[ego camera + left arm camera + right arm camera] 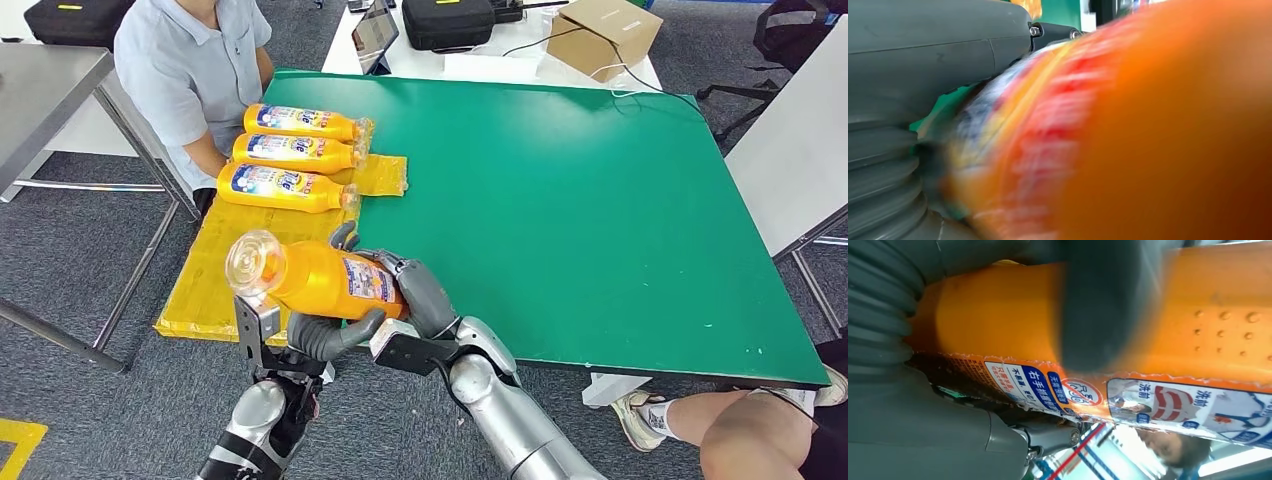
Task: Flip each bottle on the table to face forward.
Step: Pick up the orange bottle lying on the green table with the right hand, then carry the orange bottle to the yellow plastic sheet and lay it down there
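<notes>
An orange bottle (318, 280) hangs tilted above the near left corner of the green table (560, 200), its clear end (255, 262) turned toward me. My left hand (332, 335) cups it from below, and my right hand (412, 290) wraps its labelled far part. Up close the bottle (1158, 130) is a blurred orange mass against the left hand (923, 70). In the right wrist view a dark finger (1108, 305) crosses the bottle (998, 315) above its label. Three more orange bottles (298, 122) (293, 152) (283, 187) lie side by side on a yellow mat (215, 270).
A person in a light blue shirt (185, 70) sits at the table's far left, close to the lying bottles. Behind the table stand a tablet (374, 35), a black case (447, 22) and a cardboard box (603, 35). A seated person's leg (740, 425) is at the near right.
</notes>
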You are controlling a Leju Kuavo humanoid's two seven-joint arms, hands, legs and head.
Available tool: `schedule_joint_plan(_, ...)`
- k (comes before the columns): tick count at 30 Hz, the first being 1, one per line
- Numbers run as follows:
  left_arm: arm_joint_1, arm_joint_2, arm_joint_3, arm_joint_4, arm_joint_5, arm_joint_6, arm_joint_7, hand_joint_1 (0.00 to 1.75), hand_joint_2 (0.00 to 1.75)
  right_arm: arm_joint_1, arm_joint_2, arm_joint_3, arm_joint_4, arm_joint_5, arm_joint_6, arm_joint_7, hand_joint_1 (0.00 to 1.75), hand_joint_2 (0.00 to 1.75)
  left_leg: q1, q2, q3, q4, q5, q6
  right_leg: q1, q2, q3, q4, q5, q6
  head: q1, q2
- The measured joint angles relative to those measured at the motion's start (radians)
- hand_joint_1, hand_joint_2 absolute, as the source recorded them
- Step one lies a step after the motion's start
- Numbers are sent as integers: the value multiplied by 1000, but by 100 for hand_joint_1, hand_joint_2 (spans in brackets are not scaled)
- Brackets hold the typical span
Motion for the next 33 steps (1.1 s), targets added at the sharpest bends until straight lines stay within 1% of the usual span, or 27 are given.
schedule_joint_plan(3,-1,-2,8,-11,2,26,0,0,175,-6,2,14,16,7,1,15,175,175,0,0,0,0,0,0,0,0,0,0,0,0,0,0)
schedule_joint_plan(4,-1,-2,10,-11,1,30,0,11,175,-9,2,18,21,10,2,19,175,175,0,0,0,0,0,0,0,0,0,0,0,0,0,0)
schedule_joint_plan(6,-1,-2,13,-12,0,33,-2,53,175,-15,2,24,27,11,4,23,175,175,0,0,0,0,0,0,0,0,0,0,0,0,0,0)
schedule_joint_plan(7,-1,-2,14,-12,2,31,-3,97,175,-19,3,27,31,11,5,25,175,175,0,0,0,0,0,0,0,0,0,0,0,0,0,0)
schedule_joint_plan(8,-1,-2,15,-12,7,25,-3,129,175,-23,3,30,35,11,7,26,175,175,0,0,0,0,0,0,0,0,0,0,0,0,0,0)
schedule_joint_plan(9,-1,-2,15,-12,14,17,-3,152,175,-27,3,33,40,11,8,27,170,175,0,0,0,0,0,0,0,0,0,0,0,0,0,0)
schedule_joint_plan(10,-1,-2,16,-11,22,7,-2,175,175,-32,3,36,44,11,9,27,149,175,0,0,0,0,0,0,0,0,0,0,0,0,0,0)
schedule_joint_plan(11,-1,-1,18,-11,30,-2,0,175,175,-35,3,38,47,11,9,27,114,175,0,0,0,0,0,0,0,0,0,0,0,0,0,0)
schedule_joint_plan(13,-2,-1,22,-9,43,-17,1,175,175,-38,3,40,52,11,10,27,33,175,0,0,0,0,0,0,0,0,0,0,0,0,0,0)
schedule_joint_plan(14,-3,0,25,-8,51,-25,3,175,175,-39,3,42,54,11,11,27,10,175,0,0,0,0,0,0,0,0,0,0,0,0,0,0)
schedule_joint_plan(15,-4,1,28,-8,61,-35,6,175,175,-39,3,44,56,10,11,27,2,131,0,0,0,0,0,0,0,0,0,0,0,0,0,0)
schedule_joint_plan(18,-10,3,37,-4,101,-70,26,175,175,-39,4,46,62,5,10,26,0,0,0,0,0,0,0,0,0,0,0,0,0,0,0,0)
schedule_joint_plan(22,-35,6,52,18,159,-116,66,175,175,-37,10,46,71,-7,0,25,0,0,0,0,0,0,0,0,0,0,0,0,0,0,0,0)
schedule_joint_plan(25,-57,9,60,42,174,-121,79,175,175,-38,11,45,78,-15,-4,26,0,0,0,0,0,0,0,0,0,0,0,0,0,0,0,0)
schedule_joint_plan(28,-88,16,67,73,171,-94,92,175,175,-39,13,43,88,-28,-11,27,0,0,0,0,0,0,0,0,0,0,0,0,0,0,0,0)
schedule_joint_plan(33,-154,30,78,132,99,-4,107,175,175,-38,17,37,102,-40,-28,27,0,0,0,0,0,0,0,0,0,0,0,0,0,0,0,0)
